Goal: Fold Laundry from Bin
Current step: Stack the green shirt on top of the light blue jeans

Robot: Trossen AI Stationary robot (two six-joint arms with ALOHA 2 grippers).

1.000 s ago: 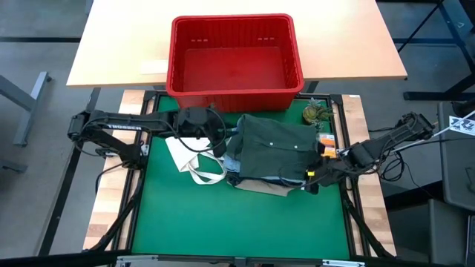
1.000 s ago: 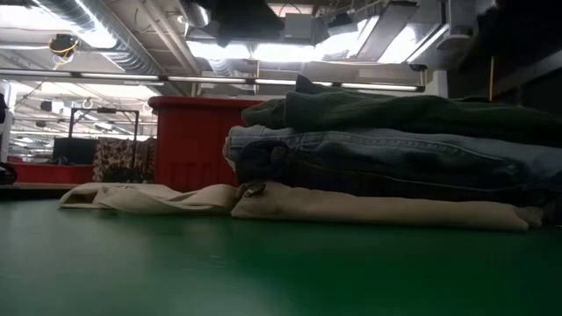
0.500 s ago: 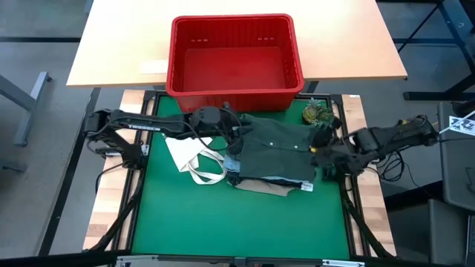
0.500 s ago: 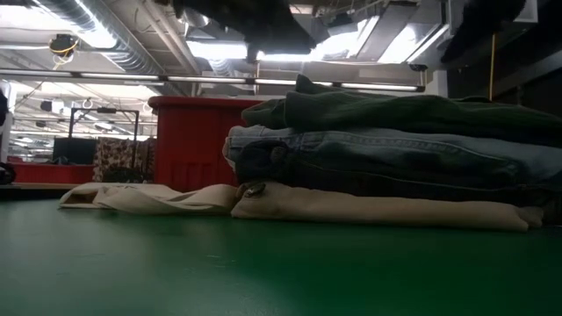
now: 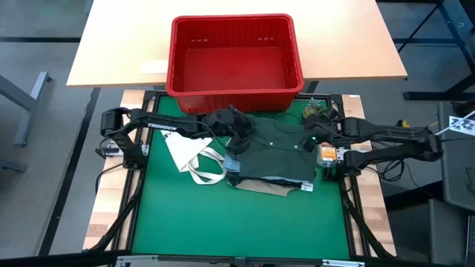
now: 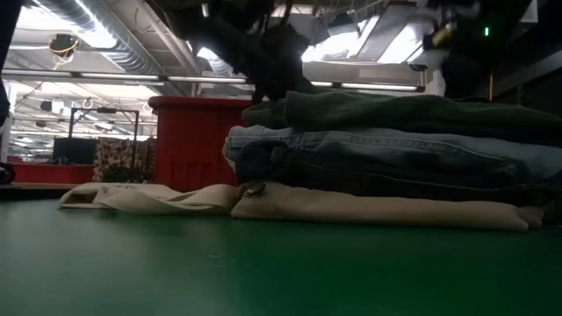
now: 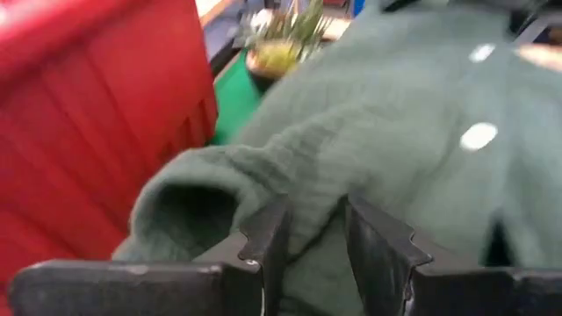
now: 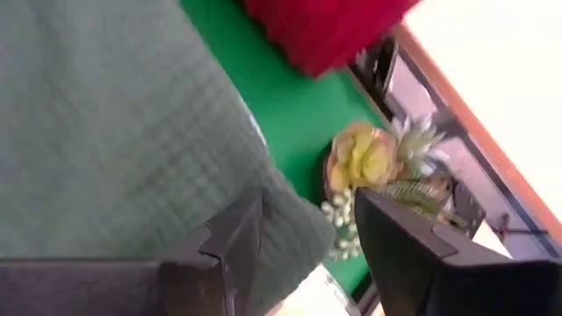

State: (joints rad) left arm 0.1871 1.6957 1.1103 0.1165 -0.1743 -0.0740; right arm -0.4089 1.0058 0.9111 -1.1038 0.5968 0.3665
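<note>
Olive-green piece [image 5: 276, 152] between both tools

Seen level across a green table top [image 6: 263, 272]: a stack of 4 folded garments, right of centre. At the bottom, beige trousers [image 6: 378, 209], touching the mat. Above them, a dark blue piece, then blue jeans [image 6: 386, 162], folded edge facing left. On top, a dark olive-green piece [image 6: 404, 114]. Left of the stack, a flat cream cloth [image 6: 145, 197] lying on the mat, touching the beige layer. Behind, a red bin [image 6: 189, 140], partly hidden by the pile. Overhead, dark arm parts [image 6: 250, 39], blurred against bright ceiling lights.
</note>
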